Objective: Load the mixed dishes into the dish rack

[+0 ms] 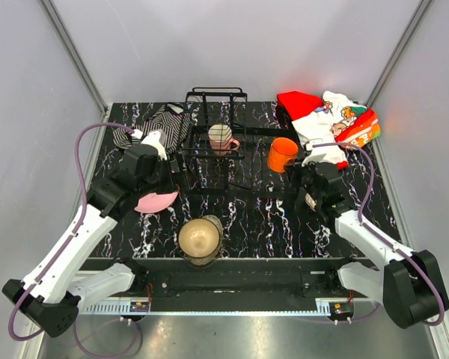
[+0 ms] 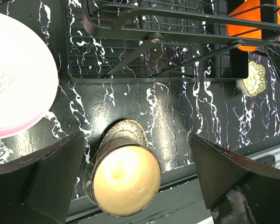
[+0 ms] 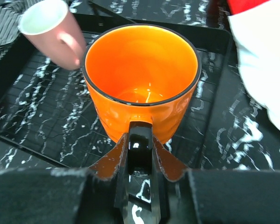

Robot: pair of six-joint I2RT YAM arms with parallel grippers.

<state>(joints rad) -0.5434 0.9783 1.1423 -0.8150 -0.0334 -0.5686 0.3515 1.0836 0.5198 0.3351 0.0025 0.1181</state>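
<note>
Handle of the small orange cup (image 3: 140,79) is pinched in the right pincer (image 3: 140,151), its 2 fingers pressed onto the black loop. The cup is upright just ahead of this pincer, over the black wire dish rack (image 3: 214,37), with the cream-pink mug (image 3: 51,32) beyond it in the rack. The left pincer (image 2: 135,140) is spread wide and holds nothing. The brownish bowl (image 2: 123,179) rests on the surface directly below it, the pink round plate (image 2: 14,79) lies just outside 1 finger, and the rack stands ahead.

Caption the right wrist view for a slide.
Right claw holds the orange cup by its handle over the dish rack, pink mug beyond.
</note>
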